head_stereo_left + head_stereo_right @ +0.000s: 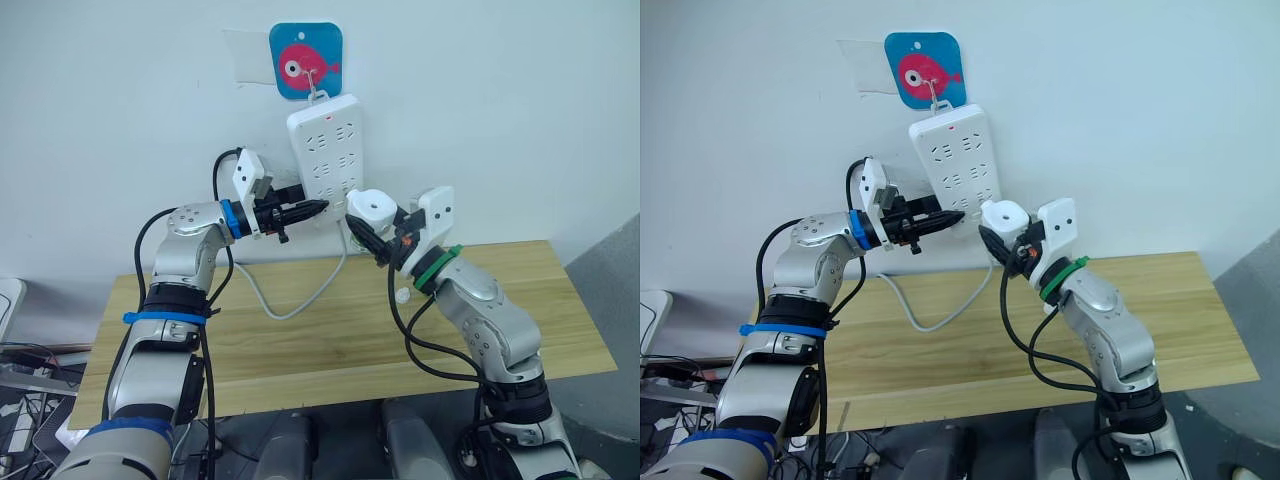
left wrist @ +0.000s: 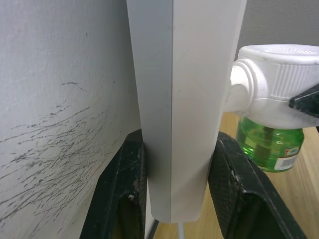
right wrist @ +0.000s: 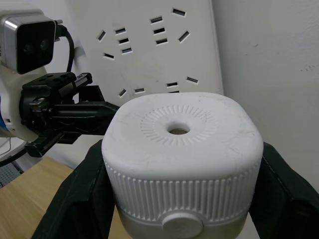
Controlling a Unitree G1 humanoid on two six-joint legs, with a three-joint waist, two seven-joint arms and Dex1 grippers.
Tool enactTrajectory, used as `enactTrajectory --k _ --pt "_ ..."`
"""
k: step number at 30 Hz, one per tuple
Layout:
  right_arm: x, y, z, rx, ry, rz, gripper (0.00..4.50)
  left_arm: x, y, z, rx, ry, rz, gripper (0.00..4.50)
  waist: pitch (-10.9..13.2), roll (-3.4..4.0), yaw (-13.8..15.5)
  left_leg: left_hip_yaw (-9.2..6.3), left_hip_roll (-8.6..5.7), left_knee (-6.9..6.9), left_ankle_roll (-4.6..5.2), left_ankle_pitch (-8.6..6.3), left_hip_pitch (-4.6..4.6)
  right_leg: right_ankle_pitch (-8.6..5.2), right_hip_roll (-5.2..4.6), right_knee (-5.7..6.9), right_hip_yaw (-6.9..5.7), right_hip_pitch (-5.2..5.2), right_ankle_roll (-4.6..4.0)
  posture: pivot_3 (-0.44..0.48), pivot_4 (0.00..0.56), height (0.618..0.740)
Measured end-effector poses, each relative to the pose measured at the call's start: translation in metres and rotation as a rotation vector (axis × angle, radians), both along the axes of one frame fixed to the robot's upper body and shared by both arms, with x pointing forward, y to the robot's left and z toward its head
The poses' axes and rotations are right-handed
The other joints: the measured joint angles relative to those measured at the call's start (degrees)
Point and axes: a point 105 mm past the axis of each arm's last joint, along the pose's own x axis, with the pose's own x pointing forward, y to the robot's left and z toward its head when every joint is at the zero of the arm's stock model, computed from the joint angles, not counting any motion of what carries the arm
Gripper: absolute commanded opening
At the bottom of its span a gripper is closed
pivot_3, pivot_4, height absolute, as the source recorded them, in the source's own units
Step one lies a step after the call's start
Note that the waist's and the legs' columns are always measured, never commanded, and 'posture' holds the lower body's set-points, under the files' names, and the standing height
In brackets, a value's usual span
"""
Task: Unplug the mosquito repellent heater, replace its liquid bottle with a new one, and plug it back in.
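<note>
On the wall above the table (image 1: 330, 330), the eye views show a white power strip (image 1: 325, 160) hanging from a hook under a fish sticker (image 1: 306, 60), with both arms raised to its lower end. The left gripper (image 1: 300, 212) reaches in from the strip's left edge, and the right gripper (image 1: 375, 232) holds the heater (image 1: 370, 207) at the strip's lower right corner. From the left wrist, the fingers (image 2: 122, 194) are narrowed onto the strip's lower end, one pad on its back by the wall and one on its front, bracing it; the heater sits against the strip's face with a green bottle (image 2: 269, 147) hanging under it. From the right wrist, the fingers (image 3: 79, 194) are closed on the heater's two sides, its vent hole facing the camera and the strip's sockets just behind. Whether the prongs are seated, I cannot tell. Judging by the full green bottle, this could be either the unplugging or the plugging back in. Either way, the next move calls for travel straight along the prongs while the left gripper keeps the strip from swinging.
</note>
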Motion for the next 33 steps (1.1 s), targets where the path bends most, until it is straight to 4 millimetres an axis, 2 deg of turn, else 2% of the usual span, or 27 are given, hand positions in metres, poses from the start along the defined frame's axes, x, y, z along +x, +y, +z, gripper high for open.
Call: enactTrajectory --k 33 --pt "-0.0006 0.0035 0.0042 0.01 -0.037 0.001 3.01 -0.0003 0.0012 0.0003 0.009 -0.003 -0.001 1.29 0.0 0.0 -0.02 0.0 0.0 0.0 0.0 0.0 0.0 0.0 0.0 0.0 0.0 -0.01 0.0 -0.122 0.216 0.74"
